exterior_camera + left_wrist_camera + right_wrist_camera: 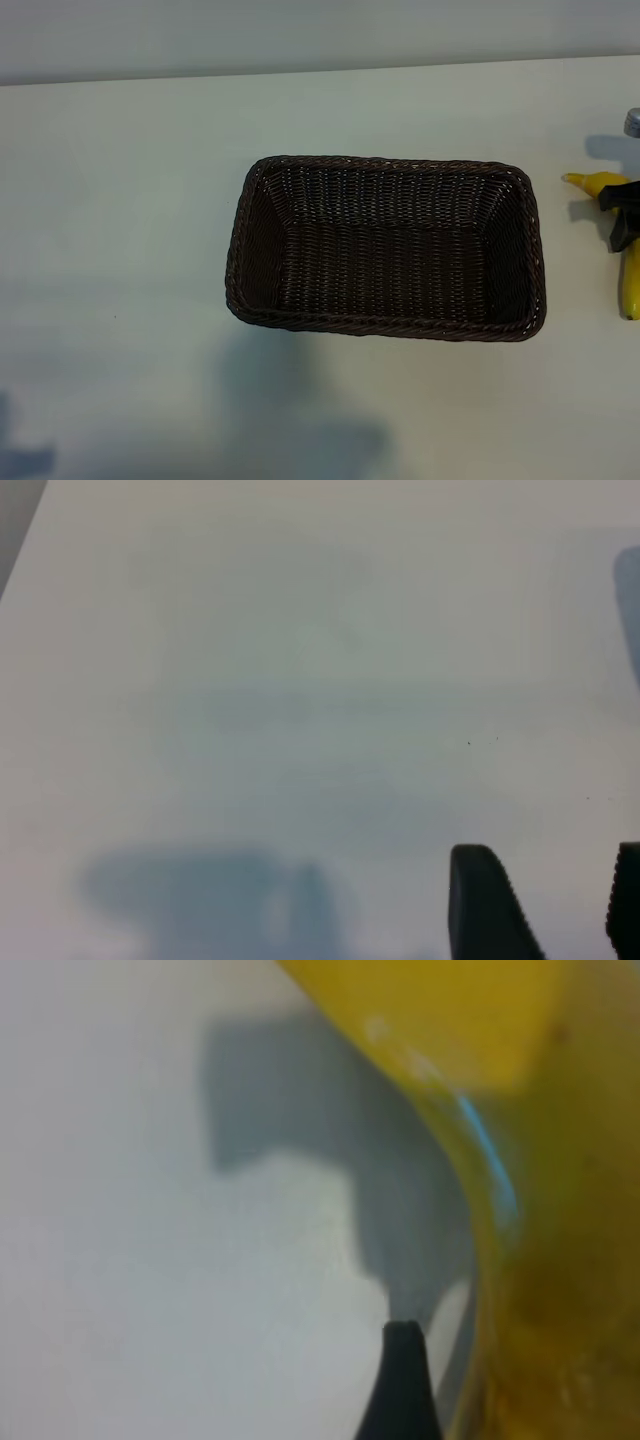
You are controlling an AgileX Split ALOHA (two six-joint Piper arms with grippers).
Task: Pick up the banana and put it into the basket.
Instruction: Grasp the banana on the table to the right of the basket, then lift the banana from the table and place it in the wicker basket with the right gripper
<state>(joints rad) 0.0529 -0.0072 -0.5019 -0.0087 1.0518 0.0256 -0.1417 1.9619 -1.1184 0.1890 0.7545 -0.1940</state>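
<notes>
The dark brown woven basket (385, 165) stands empty in the middle of the table. The yellow banana (631, 283) lies at the far right edge of the exterior view, stem toward the back. My right gripper (621, 216) is down over the banana's middle. In the right wrist view the banana (560, 1260) fills one side, and one black fingertip (403, 1365) stands beside it with a sliver of table between; the other finger is hidden. The jaws are open. My left gripper (555, 895) hangs open over bare table with nothing in it; the exterior view does not show it.
The white table (120, 250) stretches wide to the left of the basket. A grey wall runs along the back. A shadow of the left arm falls at the near left corner (25, 460).
</notes>
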